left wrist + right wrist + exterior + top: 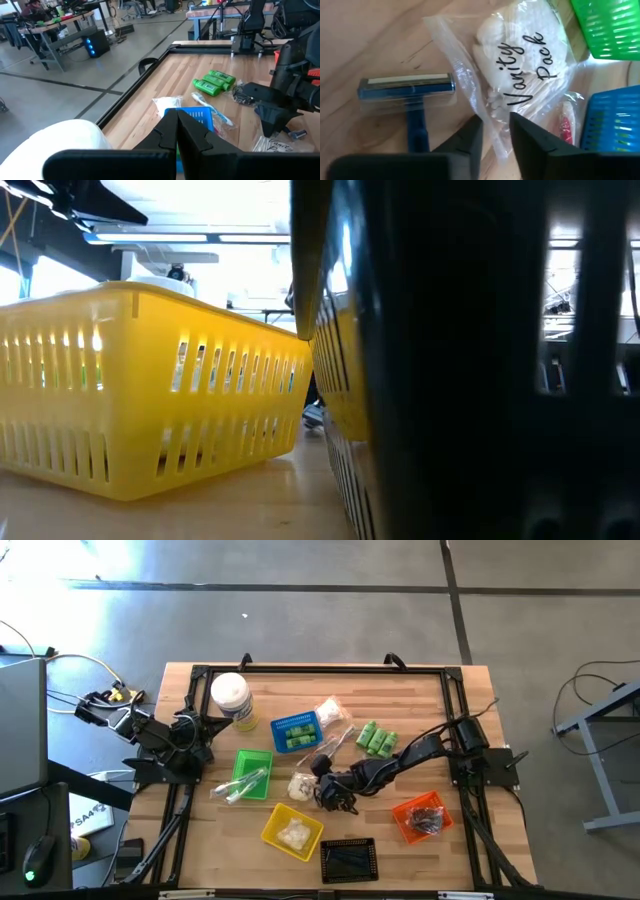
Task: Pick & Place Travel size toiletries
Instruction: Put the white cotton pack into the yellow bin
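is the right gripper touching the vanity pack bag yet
Touching. In the right wrist view the right gripper has its fingers closing on the edge of the vanity pack bag, plastic between them.

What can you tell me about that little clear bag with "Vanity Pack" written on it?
The Vanity Pack bag is a crinkly clear plastic sachet with black script lettering, stuffed with white cotton pieces and thin white sticks. It lies flat on the wooden table, beside a blue razor, near the green basket and blue basket. The right claw is at its edge, fingers straddling the plastic.
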`<action>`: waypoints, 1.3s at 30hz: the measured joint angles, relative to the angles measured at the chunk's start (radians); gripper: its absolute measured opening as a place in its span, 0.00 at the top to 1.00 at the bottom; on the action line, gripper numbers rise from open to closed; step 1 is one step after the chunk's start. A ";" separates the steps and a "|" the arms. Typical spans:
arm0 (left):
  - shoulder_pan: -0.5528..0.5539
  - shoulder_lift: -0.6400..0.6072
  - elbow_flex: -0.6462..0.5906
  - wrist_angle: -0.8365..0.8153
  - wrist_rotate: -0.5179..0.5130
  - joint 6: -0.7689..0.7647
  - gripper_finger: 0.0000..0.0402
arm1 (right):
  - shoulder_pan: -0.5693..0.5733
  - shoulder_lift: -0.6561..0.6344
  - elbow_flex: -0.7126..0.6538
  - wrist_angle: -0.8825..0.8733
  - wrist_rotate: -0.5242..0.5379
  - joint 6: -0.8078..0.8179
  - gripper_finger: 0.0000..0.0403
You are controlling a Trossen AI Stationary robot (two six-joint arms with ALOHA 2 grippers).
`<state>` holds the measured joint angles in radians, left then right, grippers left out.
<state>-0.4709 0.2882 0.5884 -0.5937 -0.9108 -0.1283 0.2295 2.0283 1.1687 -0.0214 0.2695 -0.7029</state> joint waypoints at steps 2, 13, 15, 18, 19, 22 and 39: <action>0.000 0.000 0.000 -0.002 0.001 0.000 1.00 | 0.000 0.001 0.000 0.000 -0.005 0.000 0.84; 0.000 0.000 0.000 -0.002 0.002 0.000 1.00 | 0.002 -0.007 -0.001 0.026 0.116 0.002 0.99; 0.000 0.000 0.000 -0.002 0.002 0.000 1.00 | 0.006 -0.026 -0.002 0.033 0.125 0.001 0.99; 0.000 0.000 0.000 -0.002 0.004 0.000 1.00 | 0.020 -0.068 -0.002 0.034 0.124 0.007 0.99; 0.000 0.000 0.000 0.000 0.004 0.000 1.00 | 0.025 -0.080 -0.002 0.036 0.123 0.009 0.99; 0.000 0.000 0.000 0.000 0.004 0.000 1.00 | 0.046 -0.136 -0.002 0.026 0.121 0.018 0.99; 0.000 0.000 -0.001 0.025 0.006 -0.008 1.00 | 0.058 -0.339 -0.001 0.108 0.041 0.204 0.99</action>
<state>-0.4713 0.2883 0.5873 -0.5682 -0.9051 -0.1364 0.2874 1.6897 1.1679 0.0867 0.3110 -0.4984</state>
